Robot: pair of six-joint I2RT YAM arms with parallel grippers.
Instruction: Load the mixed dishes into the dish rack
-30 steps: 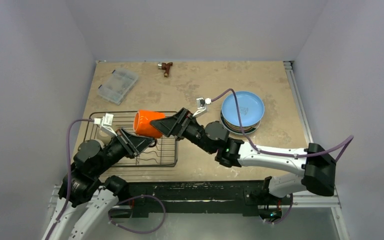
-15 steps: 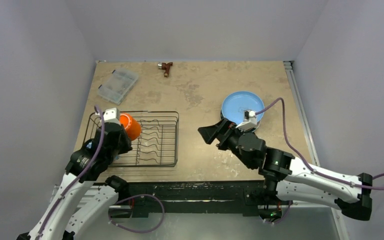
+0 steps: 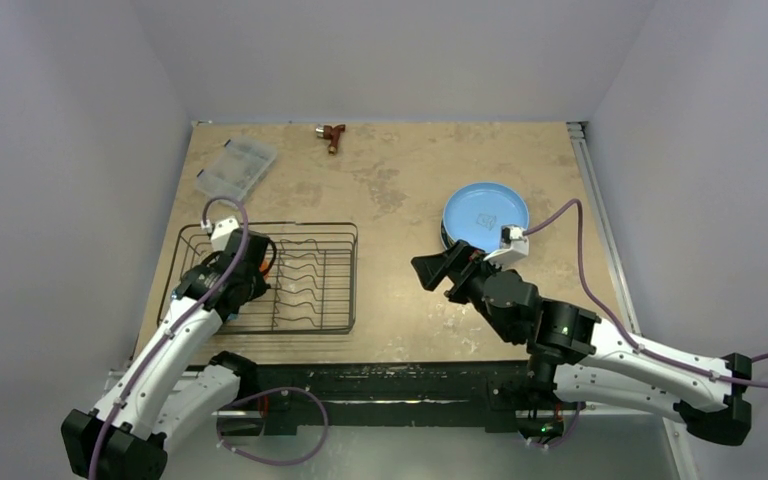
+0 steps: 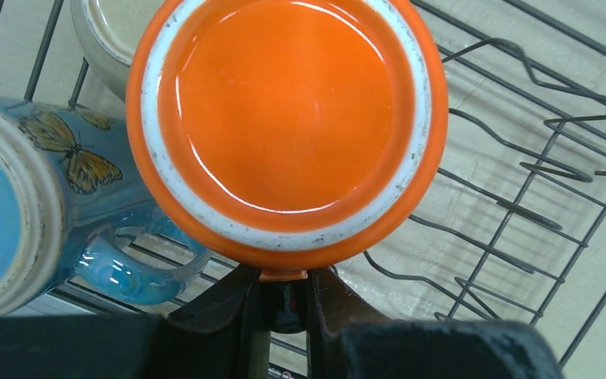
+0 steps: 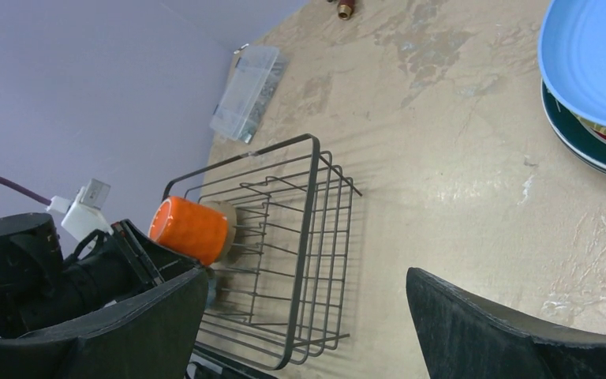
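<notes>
Left wrist view: the left gripper (image 4: 284,288) has its two fingers pressed together on the small handle of the orange mug (image 4: 284,118), so it pinches the mug by this handle alone; the mug lies directly ahead of the fingers, its base turned to the hand and its mouth away, so the long axis runs forward from the hand and not across it; whether the mug already rests on the wires I cannot tell. Just to the left of the held mug in this view lies the blue mug (image 4: 16,197), its handle partly hidden behind the orange one; I cannot say if the two touch. Further ahead and to the left a small white bowl (image 4: 110,39) shows only its edge. All three are inside the dish rack (image 3: 310,280), at the end close to this hand; the wavy dividers to the right of the hand carry nothing.

I judge that the coming move is to release the mug here, and it depends on this axis; a mug let go upside down should not roll toward the blue one.

The right gripper (image 3: 432,275) is spread wide and holds nothing; it hangs above the table, well apart from the rack. Beyond it lies the light blue plate (image 3: 485,215), on top of a stack; this hand is clearly nearer to the plates.
</notes>
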